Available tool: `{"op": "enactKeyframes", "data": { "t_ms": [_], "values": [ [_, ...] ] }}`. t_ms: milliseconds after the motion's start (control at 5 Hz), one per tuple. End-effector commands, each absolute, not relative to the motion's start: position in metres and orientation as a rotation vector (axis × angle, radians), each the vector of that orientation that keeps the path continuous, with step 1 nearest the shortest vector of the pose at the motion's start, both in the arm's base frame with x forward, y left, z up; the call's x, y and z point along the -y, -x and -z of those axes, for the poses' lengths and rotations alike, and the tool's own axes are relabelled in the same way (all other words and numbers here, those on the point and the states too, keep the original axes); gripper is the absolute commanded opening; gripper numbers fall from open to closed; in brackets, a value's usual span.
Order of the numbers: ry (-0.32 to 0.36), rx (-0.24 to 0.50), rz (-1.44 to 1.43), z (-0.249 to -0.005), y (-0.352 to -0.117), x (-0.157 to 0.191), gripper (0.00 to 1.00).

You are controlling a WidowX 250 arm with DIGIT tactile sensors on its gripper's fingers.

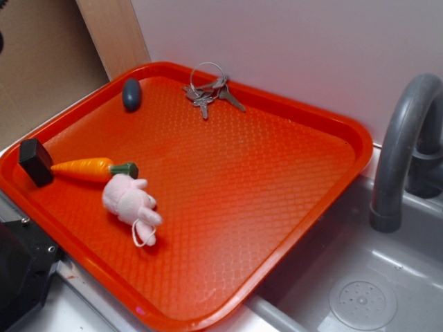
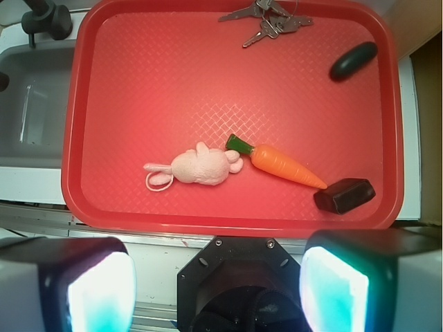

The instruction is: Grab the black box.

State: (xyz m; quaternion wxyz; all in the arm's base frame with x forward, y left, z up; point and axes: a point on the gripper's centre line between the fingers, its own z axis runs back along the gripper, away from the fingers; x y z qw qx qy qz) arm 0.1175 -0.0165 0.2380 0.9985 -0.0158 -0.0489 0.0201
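Seen from the wrist view, the tray (image 2: pixel 73 187) lies ahead of the fingers (image 2: pixel 100 290), which stand wide apart at the near edge of the picture, off the tray. Nearest the right-hand finger, in the tray's near right corner, lies the black box (image 2: pixel 345 196). The carrot (image 2: pixel 284 164) lies just beyond it, its tip almost touching the box and its stalk end pointing left. Left of the stalk, roughly midway between the fingers, lies the plush rabbit (image 2: pixel 201 167). Farther off, the pebble (image 2: pixel 354 61) sits by the far right rim and the keys (image 2: pixel 266 19) by the far rim. The sink (image 2: pixel 31 111) lies beyond the left-hand finger, beside the tray.
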Motion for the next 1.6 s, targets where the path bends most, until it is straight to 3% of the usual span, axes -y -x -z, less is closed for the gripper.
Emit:
{"op": "enactKeyframes", "data": {
  "t_ms": [0,200,600,800,1200,1400],
  "values": [
    [0.032,0.098,-0.040,-0.238,-0.117,0.016,1.00],
    [-0.003,0.109,-0.233,-0.215,-0.125,-0.029,1.00],
    [0.022,0.164,-0.734,-0.184,-0.117,-0.093,1.00],
    [0.045,0.109,-0.860,-0.143,-0.115,-0.116,1.00],
    [0.019,0.092,-0.925,-0.078,-0.097,-0.130,1.00],
    [0.056,0.152,-0.901,-0.070,-0.095,-0.133,1.00]
  ]
}}
